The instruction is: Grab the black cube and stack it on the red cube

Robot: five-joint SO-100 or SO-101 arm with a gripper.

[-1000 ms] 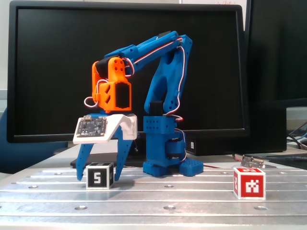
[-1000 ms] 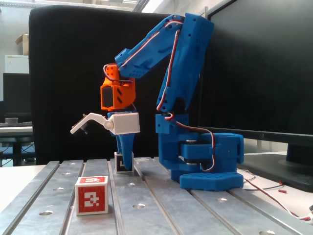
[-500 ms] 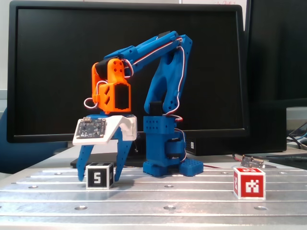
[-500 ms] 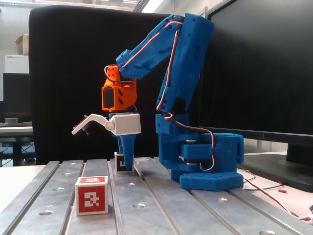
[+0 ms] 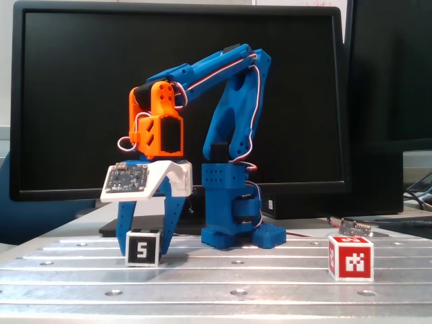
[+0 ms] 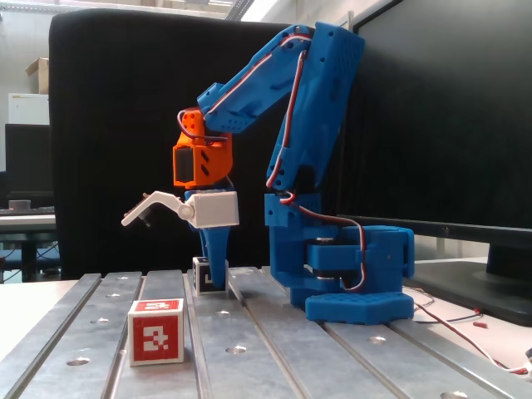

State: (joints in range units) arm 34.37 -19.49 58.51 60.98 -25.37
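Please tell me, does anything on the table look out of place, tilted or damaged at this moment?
Nothing stands out. The black cube sits flat between the fingers of the hand, and the red cube stands upright and apart, on the right in that fixed view. No damage is visible.

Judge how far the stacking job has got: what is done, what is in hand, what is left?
Done: the gripper is down, its blue fingers straddling the black cube. In hand: the fingers look close against its sides; the cube seems still on the table. Left: lifting it and placing it on the red cube, which stands apart with a bare top.
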